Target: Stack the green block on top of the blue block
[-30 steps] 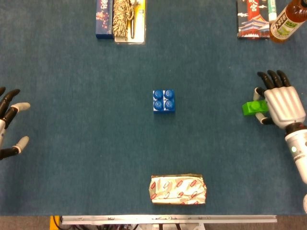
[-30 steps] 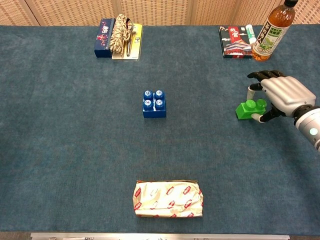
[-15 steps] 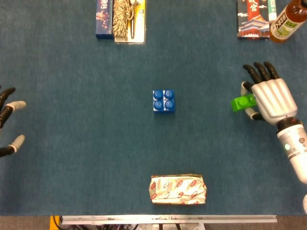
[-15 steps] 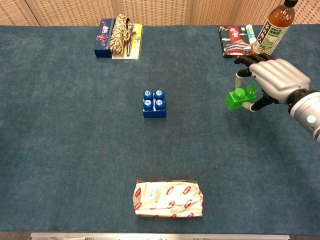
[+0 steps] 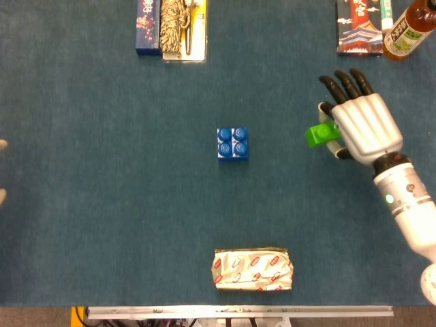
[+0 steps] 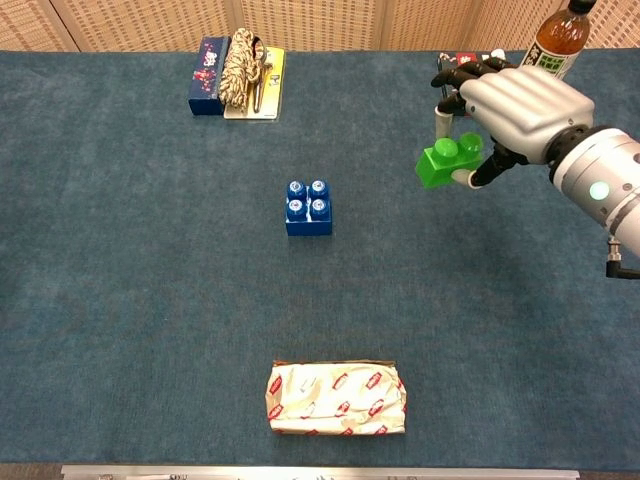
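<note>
Green block [image 6: 446, 162] pinched in right hand [image 5: 361, 127], lifted off the blue tabletop [image 5: 122, 225], to the right of the blue block [image 5: 232, 143].
Right hand: thumb & a finger clamp the block, other fingers [image 5: 344, 85] stretched fwd; in head view most of the block shows, only its right end is covered. Blue block sits alone mid-table, studs up, well apart from the hand. Left hand [image 5: 2, 170] is cut off at the frame edge, just pale fingertips showing, so can't tell if it's spread or curled. Foil-wrapped packet [image 6: 337, 398] near front edge; tea bottle [image 6: 551, 45] partly hidden behind the right hand in chest view.
</note>
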